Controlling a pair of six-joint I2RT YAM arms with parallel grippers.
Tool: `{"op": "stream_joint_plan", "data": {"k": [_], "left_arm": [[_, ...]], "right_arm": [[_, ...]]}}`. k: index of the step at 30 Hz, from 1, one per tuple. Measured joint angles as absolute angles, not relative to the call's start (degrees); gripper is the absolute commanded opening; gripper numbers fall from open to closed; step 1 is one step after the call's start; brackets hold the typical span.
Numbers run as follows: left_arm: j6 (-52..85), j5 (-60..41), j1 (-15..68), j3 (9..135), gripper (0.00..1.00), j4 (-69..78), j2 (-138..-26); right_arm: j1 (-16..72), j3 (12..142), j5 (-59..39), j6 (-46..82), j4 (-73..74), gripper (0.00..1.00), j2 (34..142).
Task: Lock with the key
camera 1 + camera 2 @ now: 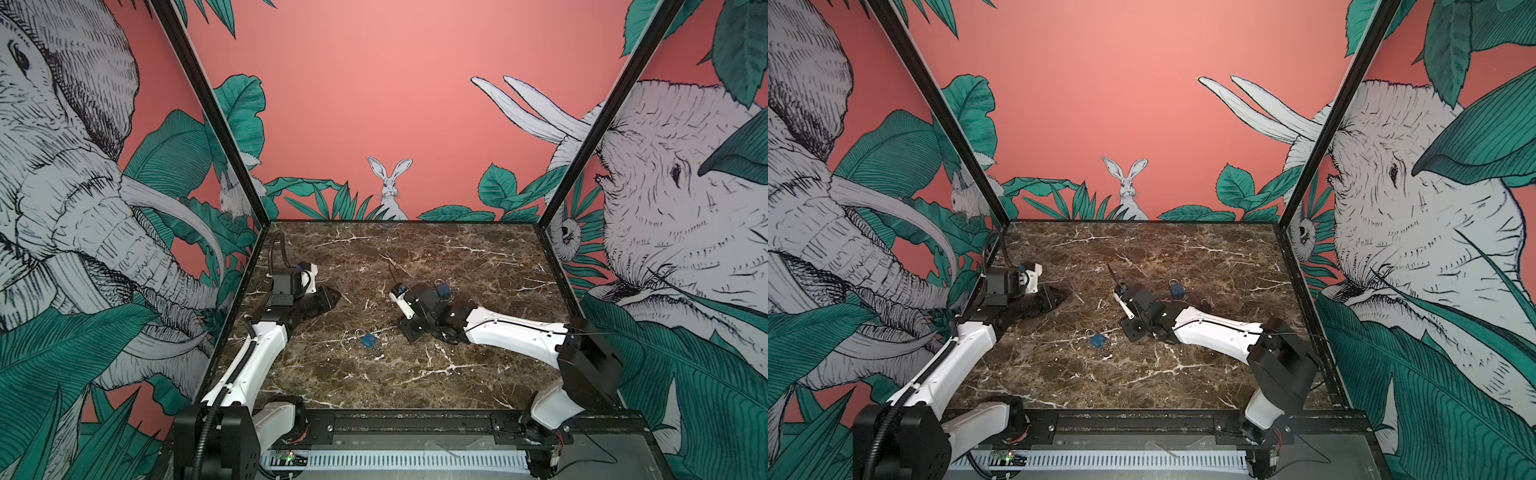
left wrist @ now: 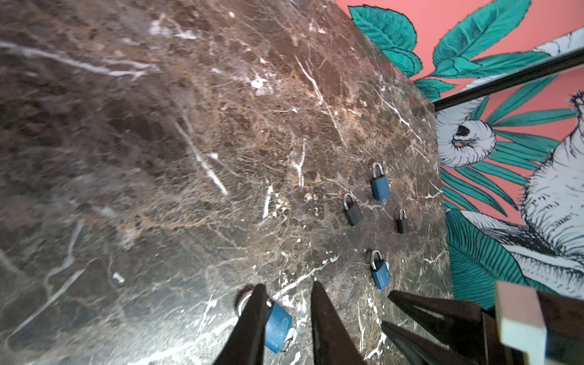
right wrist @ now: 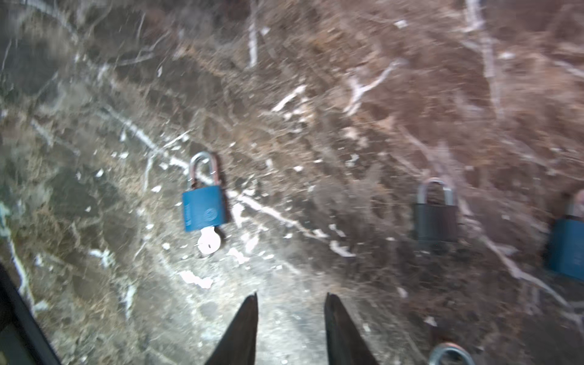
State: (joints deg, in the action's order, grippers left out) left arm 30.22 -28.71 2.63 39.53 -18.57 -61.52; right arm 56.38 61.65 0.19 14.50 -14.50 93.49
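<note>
Marble table (image 1: pixel 415 386): blue padlock (image 3: pixel 203 208) lay flat mid-table, key (image 3: pixel 208 241) seated in its base. Left gripper (image 2: pixel 288 284) hovered narrowly parted, empty. Right gripper (image 3: pixel 291 295) parted, empty, aimed just short of key. Best approach: steady body, pinch key bow squarely, turn without dragging. Round emblem (image 3: pixel 211 212) and side lettering (image 3: pixel 187 215) probably brand, too blurred to read.

Nothing legible shows anywhere. The blue padlock (image 3: pixel 203 208) with the key (image 3: pixel 208 241) in it carries a round stamp at its centre and a line of small print along its 9 o'clock edge, both too blurred to read.
</note>
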Motion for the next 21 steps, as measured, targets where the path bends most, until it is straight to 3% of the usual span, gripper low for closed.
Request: {"op": "stream_joint_plan", "data": {"k": [10, 21], "left_arm": [[30.28, -32.27, -5.10, 36.91, 0.28, -21.39, -55.42], [30.22, -34.30, -7.84, 36.91, 0.28, -21.56, -54.30]], "right_arm": [[63.53, 73.36, 2.81, 9.80, -18.92, 0.46, 105.30], [64.47, 87.13, 1.69, 8.27, -25.87, 0.48, 116.92]]}}
